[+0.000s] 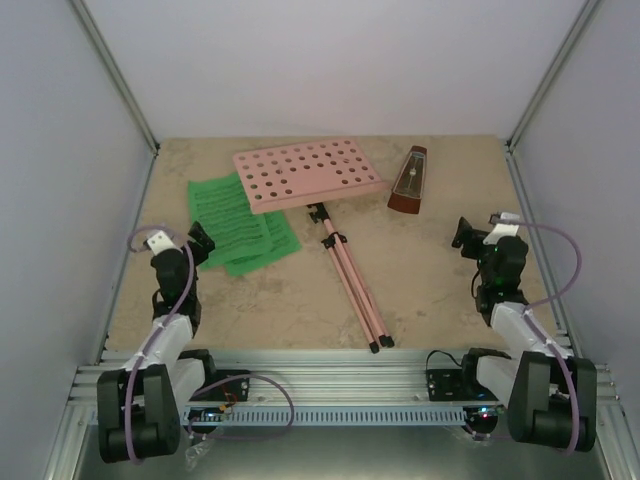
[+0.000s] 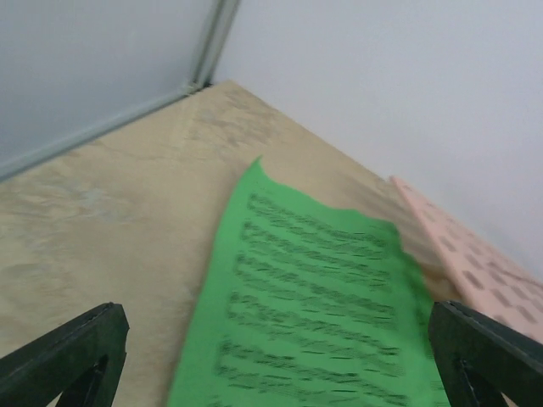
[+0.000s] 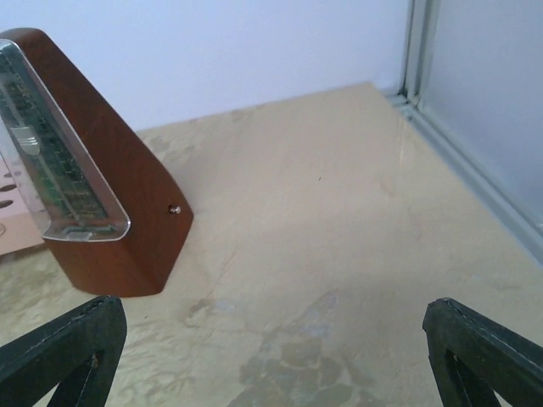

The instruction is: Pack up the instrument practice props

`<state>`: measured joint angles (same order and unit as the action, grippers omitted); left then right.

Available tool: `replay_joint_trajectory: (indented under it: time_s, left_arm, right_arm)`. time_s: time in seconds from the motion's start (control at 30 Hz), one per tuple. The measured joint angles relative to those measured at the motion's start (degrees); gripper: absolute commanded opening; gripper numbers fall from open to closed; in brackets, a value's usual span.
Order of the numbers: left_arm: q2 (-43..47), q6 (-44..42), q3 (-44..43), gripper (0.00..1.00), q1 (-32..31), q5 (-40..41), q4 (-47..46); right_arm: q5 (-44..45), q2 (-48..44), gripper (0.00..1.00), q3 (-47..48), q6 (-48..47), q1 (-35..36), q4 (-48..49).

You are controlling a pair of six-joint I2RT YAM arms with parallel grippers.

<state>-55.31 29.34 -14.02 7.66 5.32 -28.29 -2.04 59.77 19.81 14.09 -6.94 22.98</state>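
At the left hand (image 1: 202,240), the two black fingers (image 2: 72,356) stand wide apart and grip nothing; the hand is open, held low over the bench (image 1: 430,290). Just ahead of it, reaching in under the gap between the fingers, lie the green sheet-music pages (image 2: 310,305), flat on the bench in a loose, slightly fanned stack. Beyond the pages and off to the hand's right, the pink music stand (image 1: 308,175) lies on the bench. Its hole-punched desk meets the far right edge of the pages, though whether it rests on them I cannot tell. Its folded tripod legs (image 1: 352,288) run back toward the near edge, between the two arms.

Across from it, the right hand (image 1: 466,233) is open too, its fingers (image 3: 488,356) spread wide with only bare bench between them. Ahead of this hand and to its left stands the small brown wooden metronome (image 3: 110,212), on its base, its clear front panel turned toward the near side. It is near the hand but untouched. It sits just beside the right corner of the stand's desk, a narrow strip of bench between them.
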Motion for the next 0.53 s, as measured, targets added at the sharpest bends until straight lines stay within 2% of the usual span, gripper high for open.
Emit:
replay_joint_trajectory:
  time_s: [0.13,0.27,0.53]
  left_arm:
    - [-1.9,-3.2,5.6,0.99,0.0,5.0,-8.1]
    - [-7.2,-5.6,6.0,0.99,0.0,6.6,-14.8]
    - [-13.6,-8.0,5.9,0.99,0.0,6.8,-22.6]
  right_arm:
    - [1.7,1.2,0.98,-6.5,-1.8,0.0,12.3]
    - [2.5,5.3,0.98,-10.4,-3.9,0.0,23.4]
    - [2.6,11.0,0.98,-13.9,-5.8,0.1,37.6]
